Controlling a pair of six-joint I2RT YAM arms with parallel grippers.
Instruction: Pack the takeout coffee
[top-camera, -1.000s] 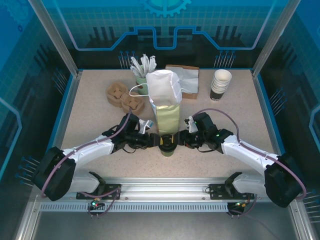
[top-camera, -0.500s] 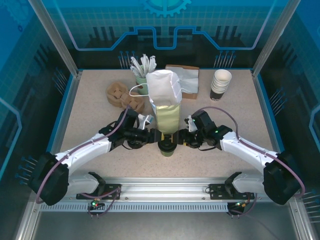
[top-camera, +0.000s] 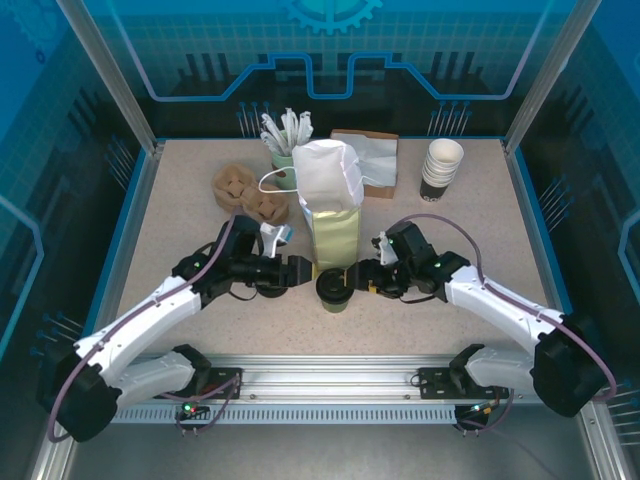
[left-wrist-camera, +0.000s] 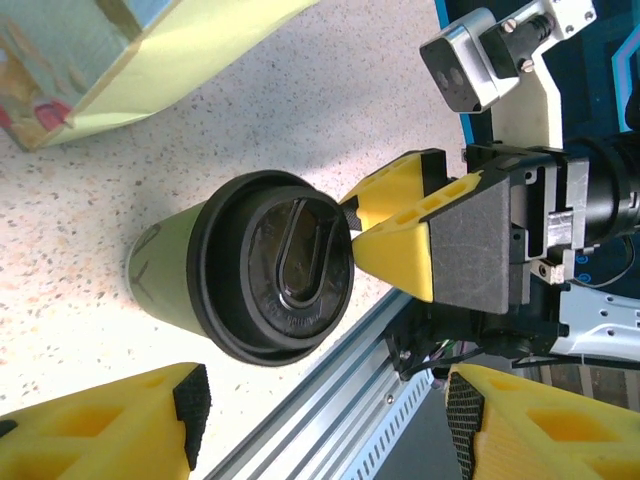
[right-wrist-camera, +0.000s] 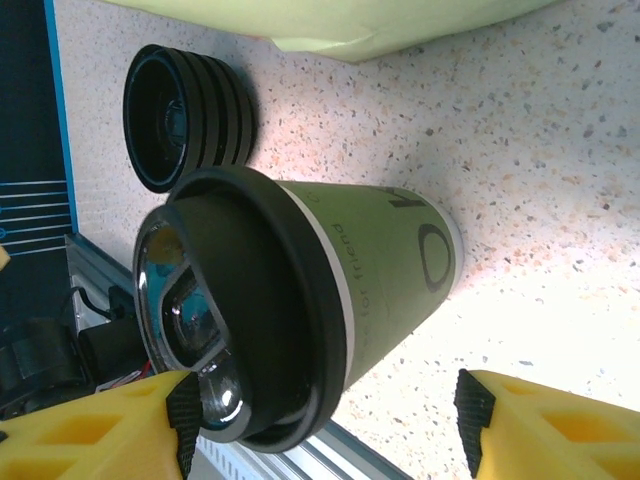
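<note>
The takeout coffee (top-camera: 333, 288), a pale green paper cup with a black lid, stands on the table near the front middle. In the left wrist view the coffee cup (left-wrist-camera: 262, 270) is seen lid-on, ahead of my open left gripper (left-wrist-camera: 320, 420) and outside its fingers. My left gripper (top-camera: 296, 270) is to the cup's left, my right gripper (top-camera: 364, 281) to its right. In the right wrist view the cup (right-wrist-camera: 330, 290) sits between the spread fingers of my open right gripper (right-wrist-camera: 320, 425), with a gap on the cup's body side. The paper bag (top-camera: 331, 205) is just behind the cup.
A low black stack of lids (right-wrist-camera: 185, 115) lies left of the cup. Cardboard cup carriers (top-camera: 248, 195), a green cup of stirrers (top-camera: 285, 140), a brown napkin box (top-camera: 372, 160) and a stack of lidless cups (top-camera: 441, 168) line the back. The metal rail (top-camera: 330, 378) borders the front edge.
Both grippers have opened wider. The left arm has risen. The cup has stayed in place.
</note>
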